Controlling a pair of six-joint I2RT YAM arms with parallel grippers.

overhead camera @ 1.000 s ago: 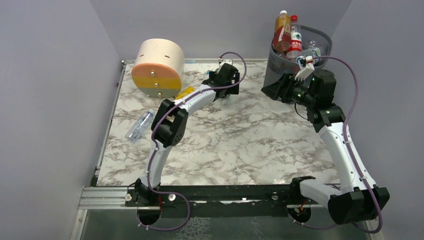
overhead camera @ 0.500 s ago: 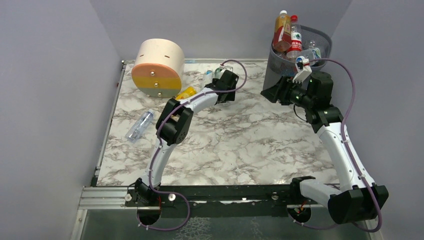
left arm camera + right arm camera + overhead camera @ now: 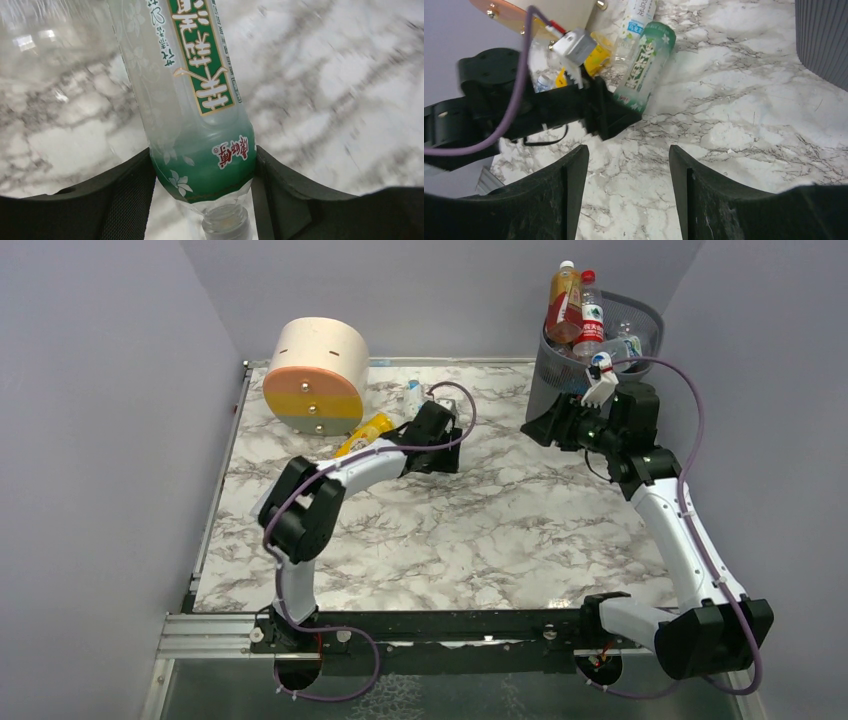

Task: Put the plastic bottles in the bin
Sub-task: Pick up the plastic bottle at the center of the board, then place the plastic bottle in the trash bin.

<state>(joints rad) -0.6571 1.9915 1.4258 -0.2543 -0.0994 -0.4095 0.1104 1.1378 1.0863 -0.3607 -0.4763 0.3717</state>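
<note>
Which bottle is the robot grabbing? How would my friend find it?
Find the big round drawer unit at the back of the marble table. Just right of it, the left pincer grips the green bottle by its neck end. It has white flowers on its label, unlike the yellow bottle and white-and-blue bottle beside it.
</note>
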